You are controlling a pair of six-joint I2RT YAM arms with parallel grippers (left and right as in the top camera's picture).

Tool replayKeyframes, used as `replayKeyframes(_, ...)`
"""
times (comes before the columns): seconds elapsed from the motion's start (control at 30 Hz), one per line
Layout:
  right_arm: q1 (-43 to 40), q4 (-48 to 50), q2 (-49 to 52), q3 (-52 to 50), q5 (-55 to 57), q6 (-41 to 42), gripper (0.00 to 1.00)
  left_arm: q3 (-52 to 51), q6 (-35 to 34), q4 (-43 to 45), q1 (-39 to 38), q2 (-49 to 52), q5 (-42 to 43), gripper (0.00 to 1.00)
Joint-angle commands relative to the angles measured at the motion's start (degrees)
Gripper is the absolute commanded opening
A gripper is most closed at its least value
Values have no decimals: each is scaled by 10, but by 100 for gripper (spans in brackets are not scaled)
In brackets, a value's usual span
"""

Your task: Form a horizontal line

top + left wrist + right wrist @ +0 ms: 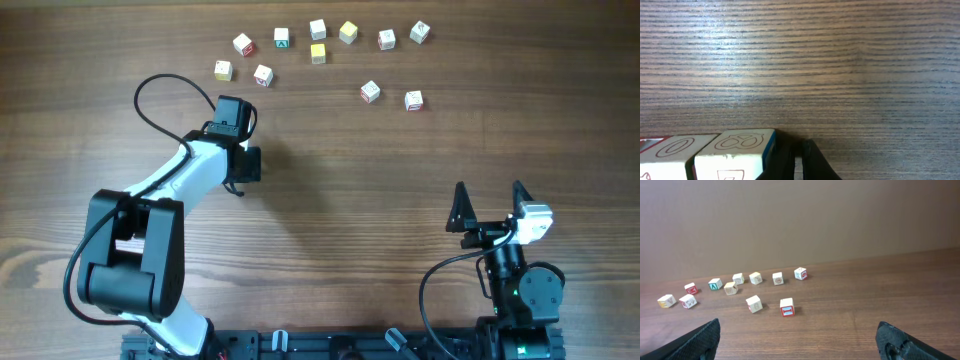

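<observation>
My left gripper (799, 151) is squeezed shut, just beside two small white cubes (735, 150) on the brown wooden surface (840, 75). My right gripper (488, 198) is wide open.

We get soft, even light from above on the table (330, 180), with short, faint shadows. In the left wrist view a pale glare streaks the upper-left grain and the near cubes (735, 150) look slightly soft. The right wrist view is dimmer and brownish, with blurred fingertips (700, 340) in the bottom corners.
</observation>
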Motion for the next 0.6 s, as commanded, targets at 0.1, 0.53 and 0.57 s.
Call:
replayKeyframes(0.1, -3, 1, -3, 0, -8, -10, 100, -19, 7, -3, 2, 22, 8, 8)
replayKeyframes(0.53, -3, 1, -3, 0, -8, -10, 100, 31, -18, 72, 2, 20, 228, 48)
replayKeyframes(0.57, -3, 1, -3, 0, -8, -10, 100, 52, -23, 61, 2, 19, 229, 52)
